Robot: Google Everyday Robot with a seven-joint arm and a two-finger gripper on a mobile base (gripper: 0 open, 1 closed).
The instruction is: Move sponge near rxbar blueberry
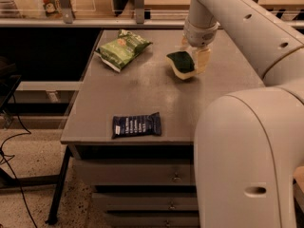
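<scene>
Step in hand, as I'm reading it: the pick, or the very start of the carry. The two-finger pale gripper [193, 59] is sitting over the far-right part of the grey flat-topped table [156, 99], coming straight down off the white arm [237, 13]. It's looking clamped on the wavy-edged sponge with dark green scouring top and pale yellow foam body [180, 63], one finger [203, 61] showing on the sponge's right side and the other behind it. The sponge is sitting tilted, green face upward. I can't tell whether its low edge is touching the top or is just off it.

The flat dark navy-blue rectangular bar wrapper, the rxbar blueberry [136, 125], is lying by the front edge, nearer the front-left corner, long side along that edge. It's well apart from the sponge.

Next move, I'm thinking: lift clear, travel diagonally towards the front-left corner, set down just beside the wrapper, not on it. The front edge is close there, so I'm planning to place on the wrapper's far side.

The crinkled light-green snack bag [124, 48] is lying near the far-left corner, off that path.

Writing: I'm seeing pale lettering and a small white patch on the wrapper, not legible. The bag print isn't readable either, so I'm not reading any brand.
</scene>
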